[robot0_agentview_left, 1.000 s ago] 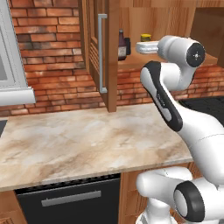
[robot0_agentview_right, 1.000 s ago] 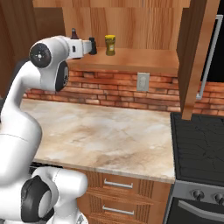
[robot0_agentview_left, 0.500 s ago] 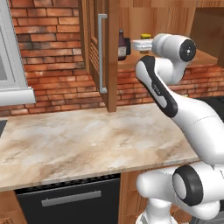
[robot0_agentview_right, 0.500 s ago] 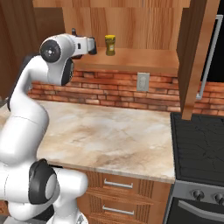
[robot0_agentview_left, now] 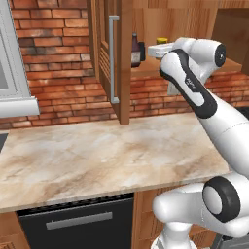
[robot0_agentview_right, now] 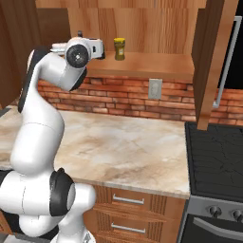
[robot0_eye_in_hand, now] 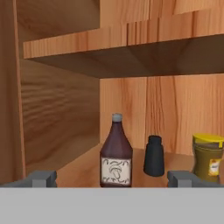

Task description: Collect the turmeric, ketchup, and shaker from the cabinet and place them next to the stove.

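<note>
On the open cabinet's shelf (robot0_eye_in_hand: 83, 164) stand the dark maroon ketchup (robot0_eye_in_hand: 116, 153), the small black shaker (robot0_eye_in_hand: 154, 156) and the yellow-capped turmeric (robot0_eye_in_hand: 208, 162). My gripper (robot0_eye_in_hand: 113, 179) is open in front of them at shelf height, level with the ketchup and apart from it, with nothing between its fingers. From the left base the gripper (robot0_agentview_left: 150, 50) points at the ketchup (robot0_agentview_left: 135, 50), with the turmeric cap (robot0_agentview_left: 161, 41) behind the hand. From the right base the turmeric (robot0_agentview_right: 119, 48) stands just right of the gripper (robot0_agentview_right: 102, 49). The stove (robot0_agentview_right: 216, 161) lies at the right.
The cabinet's slatted door (robot0_agentview_left: 109, 58) stands open left of the shelf, its grey handle (robot0_agentview_left: 113, 58) facing out. A second door (robot0_agentview_right: 211, 61) hangs open above the stove's edge. The marbled counter (robot0_agentview_left: 97, 155) runs below, with a black dishwasher front (robot0_agentview_left: 73, 223) under it.
The arm's elbow has swung round while the hand has edged slightly toward the shelf. The three containers have not moved and the gripper has stayed open.
</note>
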You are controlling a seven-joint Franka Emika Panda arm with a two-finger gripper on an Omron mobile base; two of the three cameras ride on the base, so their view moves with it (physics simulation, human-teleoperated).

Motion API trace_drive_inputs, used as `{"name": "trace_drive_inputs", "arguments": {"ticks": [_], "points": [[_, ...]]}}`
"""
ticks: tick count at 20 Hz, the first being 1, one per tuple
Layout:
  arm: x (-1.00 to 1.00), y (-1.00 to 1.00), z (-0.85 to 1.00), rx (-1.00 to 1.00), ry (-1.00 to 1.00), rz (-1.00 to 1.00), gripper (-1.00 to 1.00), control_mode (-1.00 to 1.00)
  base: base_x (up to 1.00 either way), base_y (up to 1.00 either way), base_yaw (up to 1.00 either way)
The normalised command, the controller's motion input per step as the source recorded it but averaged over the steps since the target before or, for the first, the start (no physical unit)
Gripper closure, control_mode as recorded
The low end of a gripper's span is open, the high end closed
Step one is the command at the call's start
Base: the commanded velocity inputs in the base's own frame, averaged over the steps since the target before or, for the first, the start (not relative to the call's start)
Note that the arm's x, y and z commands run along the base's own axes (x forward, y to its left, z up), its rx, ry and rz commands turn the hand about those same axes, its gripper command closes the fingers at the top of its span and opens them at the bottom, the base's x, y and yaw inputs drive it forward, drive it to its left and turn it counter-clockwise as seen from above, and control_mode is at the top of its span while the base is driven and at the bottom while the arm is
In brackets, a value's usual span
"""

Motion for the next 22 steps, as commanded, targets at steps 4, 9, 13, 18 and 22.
{"name": "trace_drive_inputs", "arguments": {"ticks": [4,9,13,18,22], "points": [[0.0,0.0,0.0,0.0,0.0,0.08,-1.0,-1.0,0.0,0.0,0.0],[0.16,0.0,0.0,0.0,0.0,0.01,-1.0,-1.0,0.0,0.0,0.0],[0.38,0.0,0.0,0.0,0.01,0.0,-1.0,-1.0,0.0,0.0,0.0],[0.39,0.0,0.0,0.0,0.01,0.0,-1.0,-1.0,0.0,0.0,0.0],[0.3,0.04,0.0,0.0,0.02,0.0,-1.0,-1.0,0.0,0.0,0.0]]}}
